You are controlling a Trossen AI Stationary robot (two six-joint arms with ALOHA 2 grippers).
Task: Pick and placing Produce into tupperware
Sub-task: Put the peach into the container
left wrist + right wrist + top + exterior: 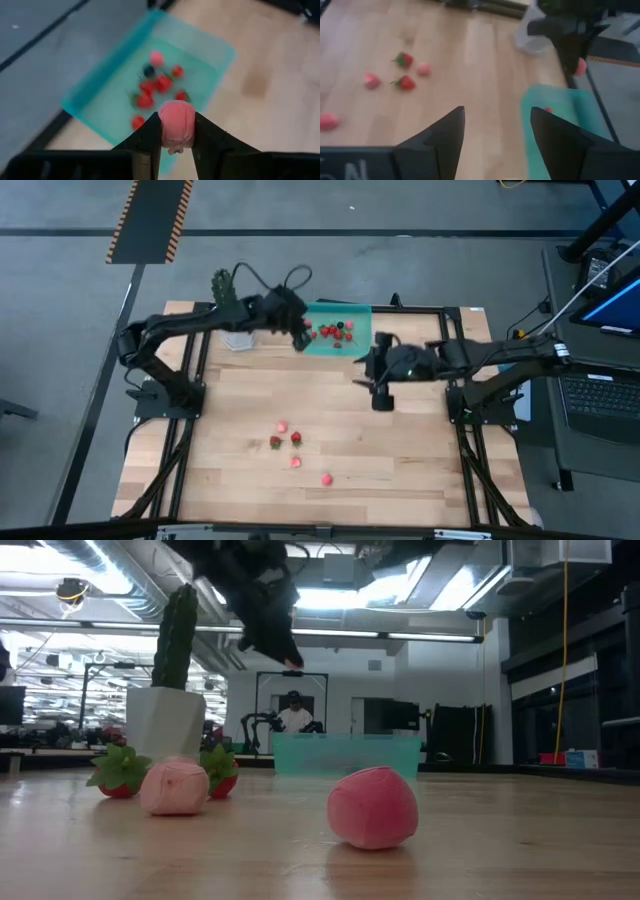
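My left gripper (pixel 176 146) is shut on a pink piece of produce (pixel 176 122), high over the near left part of the teal tupperware (pixel 107 112). Several red pieces, a pink one and a dark berry (pixel 148 71) lie on the tupperware's floor. My right gripper (pixel 497 125) hangs open and empty over the table (pixel 420 470), near the tupperware's right end (pixel 355 345). Several more red and pink pieces (pixel 296 438) lie loose on the wood nearer the front edge. My left gripper pinches the pink piece by its two opposite sides (pixel 164 125) between its two fingers (pixel 150 142). The fingers slant downward toward the table's far side. The piece is lifted clear, high above the tupperware, its rounded end sticking out past the fingertips.
A tall green cactus (pixel 176 635) in a white pot (pixel 165 720) stands just left of the tupperware, close to my left arm. A dark metal frame (pixel 190 380) borders the table. The loose pieces lie in the middle and front (pixel 326 478).
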